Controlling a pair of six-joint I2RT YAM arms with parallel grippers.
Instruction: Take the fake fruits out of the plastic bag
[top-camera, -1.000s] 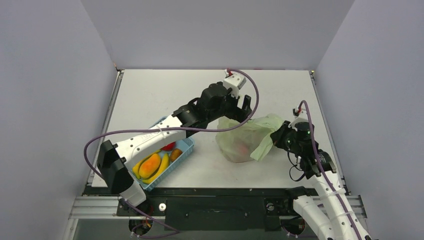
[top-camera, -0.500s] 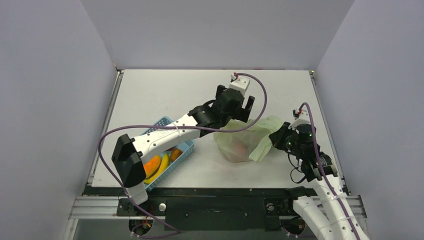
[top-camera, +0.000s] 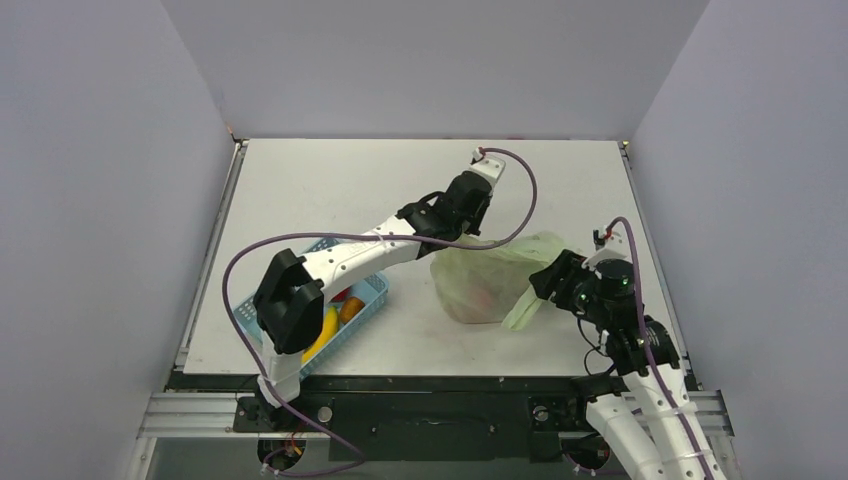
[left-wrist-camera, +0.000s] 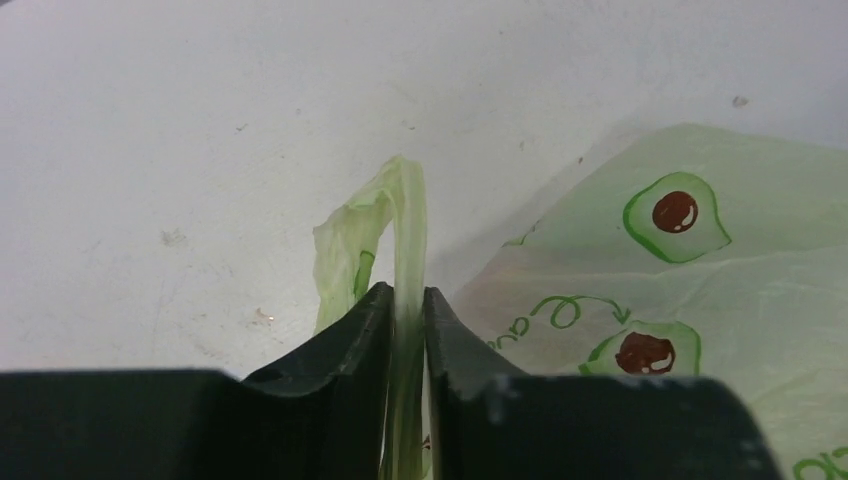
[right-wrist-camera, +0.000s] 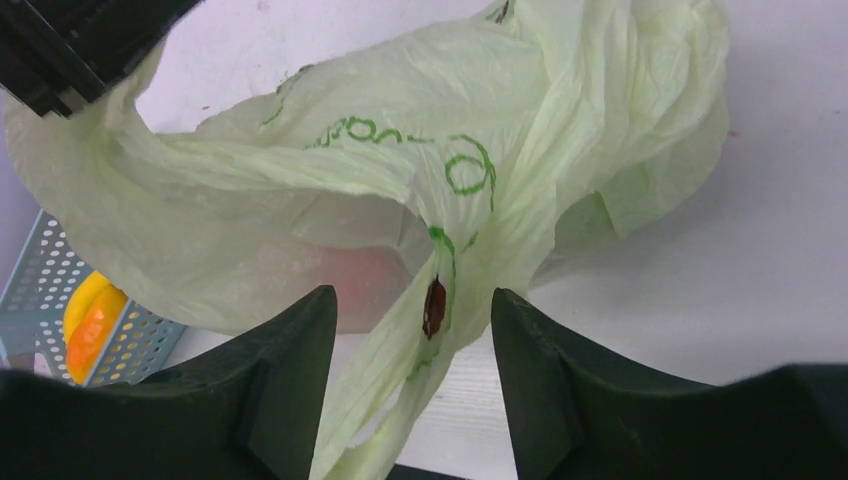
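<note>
The pale green plastic bag (top-camera: 490, 275) with avocado prints lies on the table right of centre. My left gripper (left-wrist-camera: 405, 296) is shut on a thin handle strip (left-wrist-camera: 405, 220) at the bag's far upper edge (top-camera: 470, 228). My right gripper (right-wrist-camera: 412, 300) is open at the bag's near right side (top-camera: 545, 285). A loose handle strip (right-wrist-camera: 440, 300) hangs between its fingers without being pinched. A reddish fake fruit (right-wrist-camera: 345, 275) shows dimly through the bag's film. Any other fruits in the bag are hidden.
A blue lattice basket (top-camera: 372, 292) stands left of the bag, partly under my left arm. It holds yellow and orange fruit (top-camera: 328, 325), and its corner also shows in the right wrist view (right-wrist-camera: 45, 270). Grey walls enclose the white table (top-camera: 330, 180).
My left gripper has moved right onto the bag's far edge and shut on the handle strip. My right gripper has opened, released the bag's near handle and drawn back slightly.
</note>
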